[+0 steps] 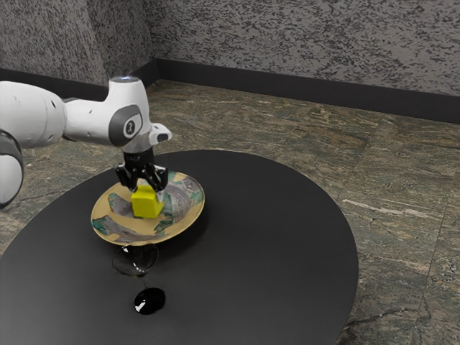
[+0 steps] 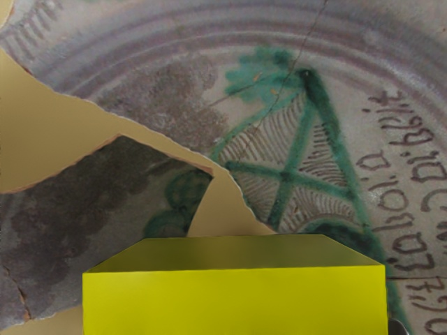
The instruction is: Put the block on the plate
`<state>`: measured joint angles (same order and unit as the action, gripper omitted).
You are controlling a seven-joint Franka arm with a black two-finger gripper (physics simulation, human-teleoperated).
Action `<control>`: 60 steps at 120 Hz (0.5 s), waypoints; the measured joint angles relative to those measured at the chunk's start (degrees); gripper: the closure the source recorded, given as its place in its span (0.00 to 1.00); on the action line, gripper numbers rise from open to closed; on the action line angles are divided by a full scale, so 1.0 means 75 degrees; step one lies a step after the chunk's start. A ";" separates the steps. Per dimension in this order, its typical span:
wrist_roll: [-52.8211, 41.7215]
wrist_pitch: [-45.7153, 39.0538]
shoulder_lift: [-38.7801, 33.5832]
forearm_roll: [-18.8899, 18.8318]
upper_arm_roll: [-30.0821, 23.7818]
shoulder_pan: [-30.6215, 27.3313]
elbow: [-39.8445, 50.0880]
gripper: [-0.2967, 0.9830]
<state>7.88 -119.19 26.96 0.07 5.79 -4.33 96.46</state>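
The arm reaches out level, its gripper pointing down.

**Speckled Walls, Stone Floor, Dark Round Table**

In the exterior view I see a grey, dark-flecked wall running across the top of the frame, meeting a jutting wall section at upper left. A plain charcoal baseboard follows their foot. Below it spreads a polished-looking stone floor, mottled brown, grey and green, with pale veins and thin tile seams at the right. My round black table fills the lower left and centre, cut off by the bottom edge. The light is soft, leaving a faint sheen on the tabletop.
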 joint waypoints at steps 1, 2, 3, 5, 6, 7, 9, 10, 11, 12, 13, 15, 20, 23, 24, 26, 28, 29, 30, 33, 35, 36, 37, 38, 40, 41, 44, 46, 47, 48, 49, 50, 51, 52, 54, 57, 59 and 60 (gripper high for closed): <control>0.0000 -0.0001 0.0005 0.0001 0.0000 -0.0003 0.0000 0.62; 0.0000 -0.0002 0.0009 0.0002 -0.0001 -0.0006 0.0000 0.62; 0.0000 -0.0002 0.0013 0.0002 -0.0001 -0.0009 0.0000 0.61; -0.0001 -0.0003 0.0019 0.0004 -0.0001 -0.0012 0.0001 0.61; -0.0003 -0.0004 0.0021 0.0006 -0.0001 -0.0014 0.0001 0.59; -0.0005 -0.0004 0.0023 0.0010 -0.0001 -0.0014 0.0001 0.58; -0.0010 -0.0005 0.0025 0.0018 -0.0002 -0.0012 0.0000 0.56; -0.0013 -0.0005 0.0025 0.0023 -0.0002 -0.0010 0.0000 0.55; -0.0016 -0.0005 0.0024 0.0030 -0.0002 -0.0009 0.0000 0.54; -0.0020 -0.0005 0.0024 0.0037 -0.0002 -0.0007 0.0000 0.53; -0.0024 -0.0005 0.0023 0.0043 -0.0001 -0.0006 -0.0002 0.52; -0.0032 -0.0005 0.0020 0.0057 -0.0001 -0.0003 -0.0005 0.50; -0.0059 -0.0003 0.0006 0.0095 -0.0001 0.0008 -0.0010 0.45; -0.0077 -0.0001 -0.0007 0.0117 0.0000 0.0020 -0.0011 0.43; -0.0083 0.0000 -0.0011 0.0125 0.0000 0.0025 -0.0012 0.42; -0.0095 0.0002 -0.0020 0.0138 0.0000 0.0032 -0.0012 0.41; -0.0107 0.0004 -0.0031 0.0150 0.0001 0.0037 -0.0013 0.40; -0.0113 0.0005 -0.0036 0.0156 0.0001 0.0040 -0.0013 0.39; -0.0119 0.0006 -0.0041 0.0161 0.0001 0.0043 -0.0013 0.38; -0.0137 0.0011 -0.0052 0.0175 0.0001 0.0051 -0.0013 0.37; -0.0148 0.0014 -0.0059 0.0183 0.0001 0.0057 -0.0014 0.36; -0.0153 0.0015 -0.0062 0.0186 0.0001 0.0060 -0.0014 0.35; -0.0159 0.0018 -0.0068 0.0189 0.0001 0.0062 -0.0014 0.35; -0.0164 0.0020 -0.0075 0.0192 0.0001 0.0063 -0.0014 0.34; -0.0175 0.0025 -0.0092 0.0196 0.0001 0.0066 -0.0014 0.33; -0.0180 0.0029 -0.0109 0.0198 0.0001 0.0068 -0.0012 0.33; -0.0195 0.0043 -0.0177 0.0199 0.0001 0.0075 -0.0005 0.32; -0.0205 0.0068 -0.0289 0.0198 0.0001 0.0080 0.0006 0.31; -0.0210 0.0088 -0.0354 0.0198 0.0002 0.0087 0.0011 0.31; -0.0215 0.0106 -0.0411 0.0198 0.0002 0.0095 0.0013 0.31; -0.0220 0.0132 -0.0505 0.0198 0.0002 0.0108 0.0023 0.30; -0.0224 0.0157 -0.0589 0.0197 0.0002 0.0122 0.0029 0.30; -0.0229 0.0188 -0.0686 0.0196 0.0002 0.0140 0.0035 0.30; -0.0233 0.0217 -0.0772 0.0195 0.0002 0.0159 0.0039 0.30; -0.0242 0.0293 -0.0974 0.0191 0.0002 0.0209 0.0050 0.29; -0.0252 0.0435 -0.1297 0.0170 0.0003 0.0297 0.0062 0.28; -0.0258 0.0545 -0.1519 0.0146 0.0003 0.0379 0.0065 0.28; -0.0260 0.0600 -0.1622 0.0132 0.0002 0.0422 0.0065 0.28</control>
<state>5.92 -114.69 14.79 1.06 5.81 -1.16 96.94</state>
